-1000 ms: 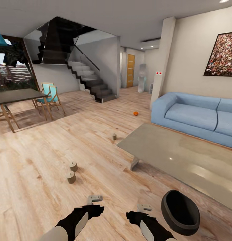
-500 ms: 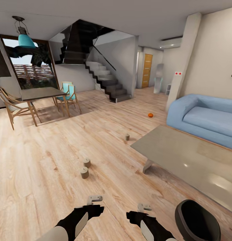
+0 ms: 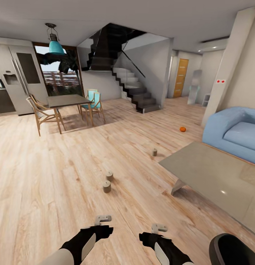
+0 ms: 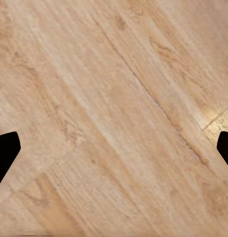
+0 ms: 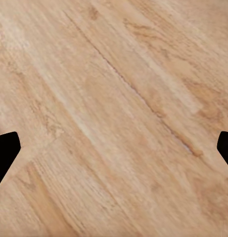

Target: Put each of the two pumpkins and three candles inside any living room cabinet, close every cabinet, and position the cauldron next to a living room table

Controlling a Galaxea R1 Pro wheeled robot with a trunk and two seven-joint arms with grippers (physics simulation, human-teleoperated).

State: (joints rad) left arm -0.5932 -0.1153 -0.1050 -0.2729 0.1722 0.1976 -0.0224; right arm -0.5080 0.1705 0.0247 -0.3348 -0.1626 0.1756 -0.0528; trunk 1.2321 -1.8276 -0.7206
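Note:
Three candles stand on the wooden floor: two close together (image 3: 109,176) (image 3: 106,186) ahead of my left arm, and a third (image 3: 154,152) farther off by the table's corner. One orange pumpkin (image 3: 182,129) lies on the floor beyond, near the sofa's end. The glass-topped table (image 3: 212,176) stretches along the right. The black cauldron (image 3: 230,252) sits on the floor by my right arm, cut off by the picture's lower right corner. My left gripper (image 3: 103,219) (image 4: 114,153) and right gripper (image 3: 159,228) (image 5: 114,153) hang open above bare floor, holding nothing. The cabinet is out of view.
A blue sofa (image 3: 234,134) stands behind the table. A dark dining table (image 3: 66,100) with wooden chairs is at the far left, a fridge (image 3: 20,81) behind it. Stairs (image 3: 138,92) rise at the back and a white pillar (image 3: 230,66) stands at right.
The camera has turned left: candles, pumpkin, table and sofa slid rightward in the picture, the cauldron nearly out of frame, and the fridge came into view. Both arms keep their pose.

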